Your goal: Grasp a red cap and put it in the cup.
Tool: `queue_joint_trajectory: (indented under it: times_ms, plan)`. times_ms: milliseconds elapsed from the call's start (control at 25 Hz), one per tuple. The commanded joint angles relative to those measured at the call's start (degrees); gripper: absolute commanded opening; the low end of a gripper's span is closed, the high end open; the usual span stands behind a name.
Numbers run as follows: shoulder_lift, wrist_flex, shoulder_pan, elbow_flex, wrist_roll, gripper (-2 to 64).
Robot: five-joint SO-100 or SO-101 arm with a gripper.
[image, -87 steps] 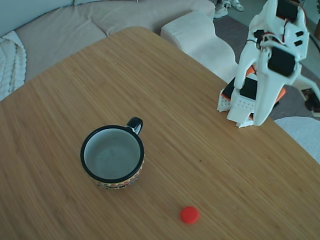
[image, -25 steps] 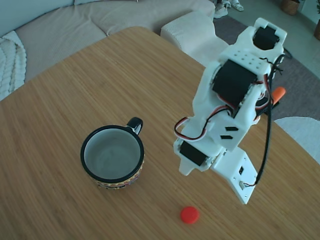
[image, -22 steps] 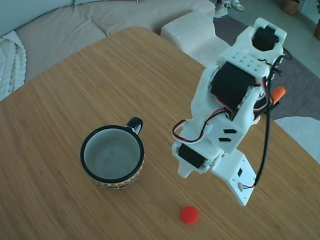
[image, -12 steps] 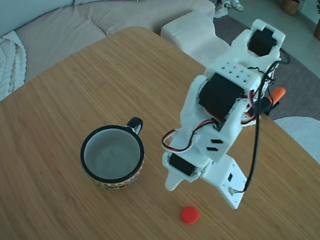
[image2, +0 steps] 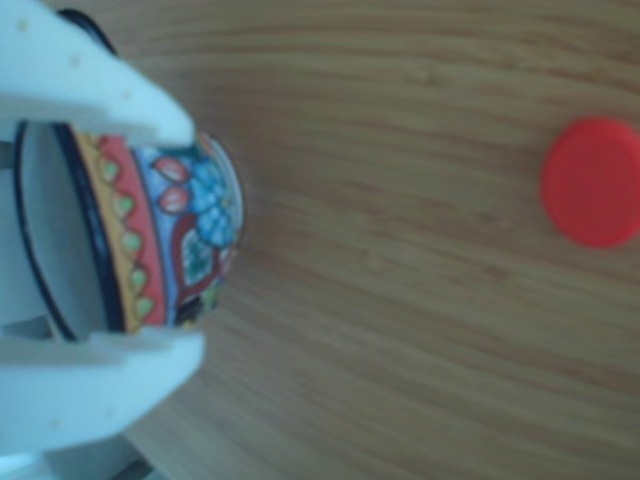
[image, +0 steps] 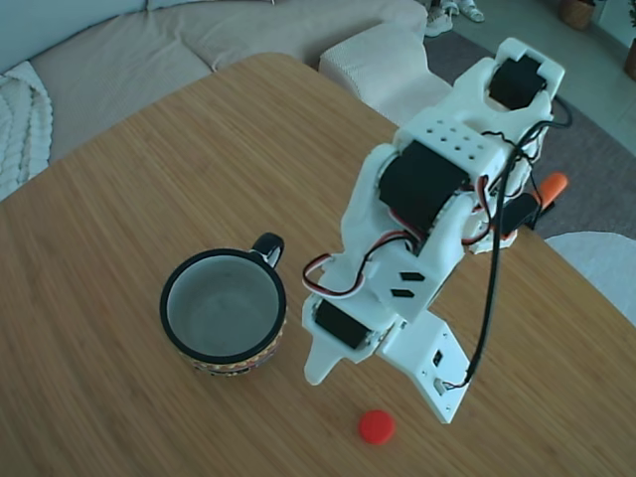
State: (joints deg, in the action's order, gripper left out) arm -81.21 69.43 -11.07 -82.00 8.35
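From my remote station I took the place for a home living room. The arm stood on a rounded bamboo-grain table (image: pixel 149 179), and behind it ran a pale beige sofa (image: pixel 129 55) with a white knitted throw (image: pixel 22 124) over its left end and a ribbed cream cushion (image: pixel 383 65) close to the table's far edge in the fixed view. Beyond that I saw a grey rug (image: pixel 586 169) on a light floor, a pair of shoes (image: pixel 452 12) at the top edge, and a patterned household mug (image: pixel 224 313) on the table.

One red cap (image: pixel 377 426), one cup (image: pixel 224 311) (a patterned mug), one claw (image: pixel 383 390).
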Motion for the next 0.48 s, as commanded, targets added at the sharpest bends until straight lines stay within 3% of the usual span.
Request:
queue_joint_trajectory:
  times_ms: [0, 280, 440]
  plan:
    - [-1.41, -0.26, -0.18, 2.2, 0.09, 19.9]
    - [-0.35, -0.26, -3.16, 2.55, 1.14, 20.1]
    - [-0.26, -0.18, -3.08, 2.02, 2.9, 28.4]
